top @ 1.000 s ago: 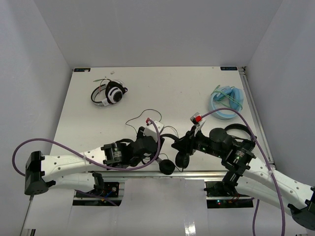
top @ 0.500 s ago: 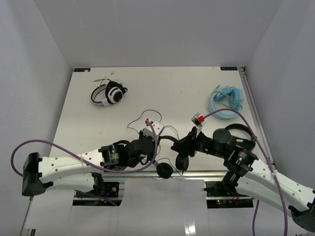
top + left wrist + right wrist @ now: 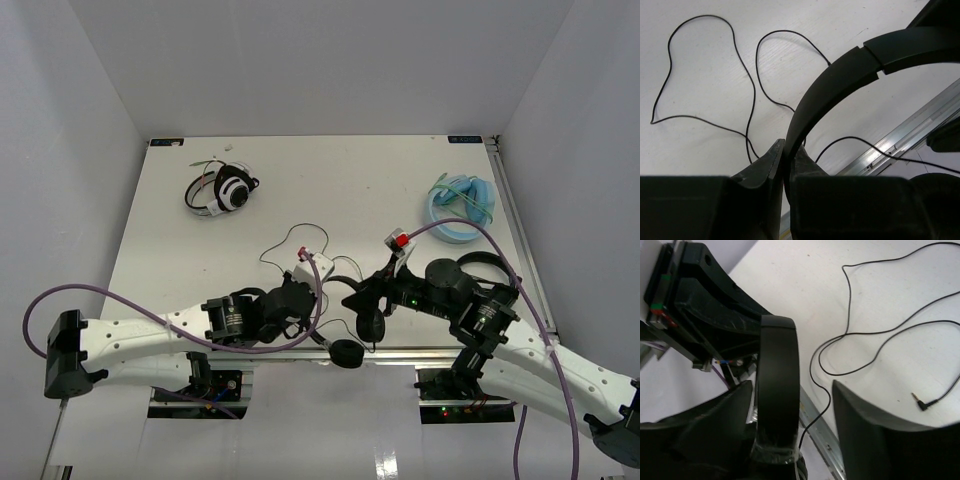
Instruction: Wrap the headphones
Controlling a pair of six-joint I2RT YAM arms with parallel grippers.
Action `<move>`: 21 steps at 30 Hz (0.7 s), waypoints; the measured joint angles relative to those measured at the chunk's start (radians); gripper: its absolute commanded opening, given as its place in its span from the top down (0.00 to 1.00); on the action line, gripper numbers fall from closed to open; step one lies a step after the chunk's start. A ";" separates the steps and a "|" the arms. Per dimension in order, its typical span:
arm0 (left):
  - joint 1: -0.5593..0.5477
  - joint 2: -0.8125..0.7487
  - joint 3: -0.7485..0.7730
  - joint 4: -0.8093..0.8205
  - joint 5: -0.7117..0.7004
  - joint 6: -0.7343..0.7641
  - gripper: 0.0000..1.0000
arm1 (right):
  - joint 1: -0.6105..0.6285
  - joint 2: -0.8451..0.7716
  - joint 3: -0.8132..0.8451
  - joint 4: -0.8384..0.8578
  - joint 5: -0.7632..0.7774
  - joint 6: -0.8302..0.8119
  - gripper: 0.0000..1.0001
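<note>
Both arms [image 3: 140,335] have white hole-dotted shells, black joints [image 3: 235,315] and purple cables [image 3: 65,291]; the left gripper [image 3: 784,150] and right gripper [image 3: 791,385] are black.

We see white-and-black headphones with a green cable [image 3: 222,190] far left on the white surface [image 3: 330,180], and a pale blue rounded item [image 3: 460,210] far right.

Top external view: fixed high at the near side, looking down across the whole counter [image 3: 180,230]. Both wrist views — close, low, near the front edge — share the headphones [image 3: 840,75] and loose cable [image 3: 849,300].
</note>
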 measured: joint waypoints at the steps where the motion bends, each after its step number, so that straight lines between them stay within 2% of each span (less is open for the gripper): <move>1: 0.000 -0.003 0.001 -0.014 -0.008 -0.014 1.00 | 0.000 0.006 0.006 -0.004 0.012 -0.007 0.22; 7: 0.000 -0.051 0.082 -0.227 -0.093 -0.176 1.00 | 0.000 0.017 0.105 -0.061 0.072 -0.088 0.17; 13: 0.000 -0.204 0.252 -0.482 -0.156 -0.366 1.00 | 0.000 -0.126 0.157 -0.053 0.062 -0.166 0.14; 17: 0.003 -0.304 0.319 -0.543 -0.179 -0.441 1.00 | 0.000 -0.194 0.170 -0.038 0.021 -0.231 0.15; 21: 0.005 -0.349 0.384 -0.549 -0.161 -0.449 1.00 | 0.000 -0.228 0.107 0.047 -0.045 -0.285 0.16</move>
